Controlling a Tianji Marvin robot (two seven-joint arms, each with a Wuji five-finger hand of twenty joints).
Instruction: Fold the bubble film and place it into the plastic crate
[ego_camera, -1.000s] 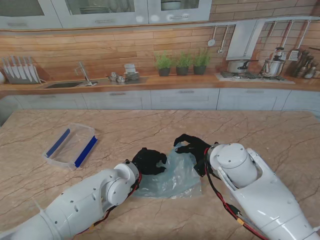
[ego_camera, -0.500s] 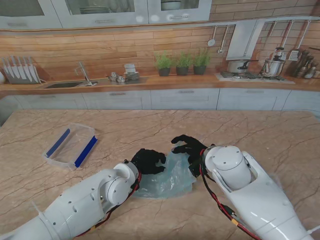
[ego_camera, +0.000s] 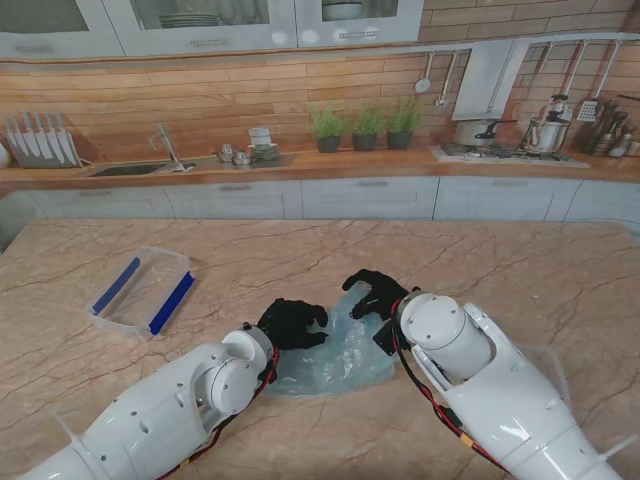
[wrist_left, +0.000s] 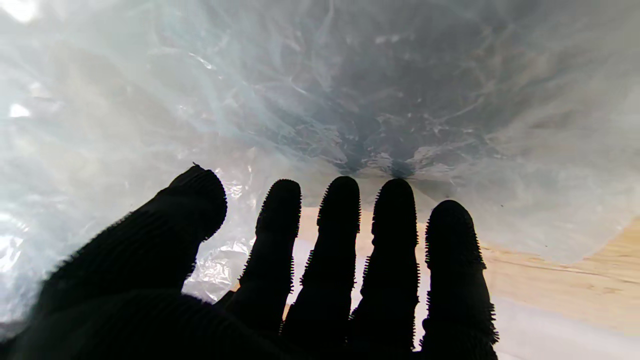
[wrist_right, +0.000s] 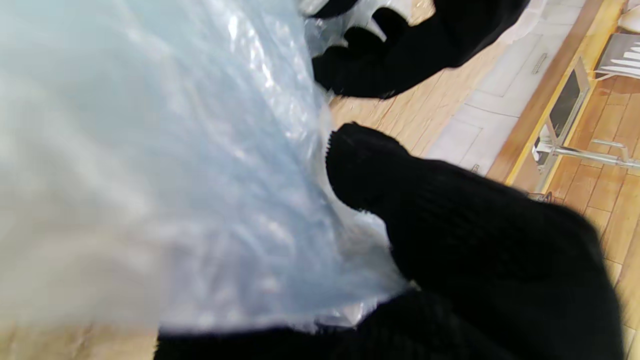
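The bubble film (ego_camera: 335, 350) lay on the table (ego_camera: 520, 270) between both hands, well apart from the crate (ego_camera: 143, 291). The right hand (ego_camera: 375, 293) pinched its far edge; the left hand (ego_camera: 292, 322) seemingly rested spread on it. The slick film could slip free and spring flat.

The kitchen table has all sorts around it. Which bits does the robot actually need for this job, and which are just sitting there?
Part of the job:
bubble film, crumpled on the table between the hands
plastic crate, off to the left
left hand and right hand, both on the film

Just sitting there:
potted herbs
knife rack
pots on the stove
sink tap
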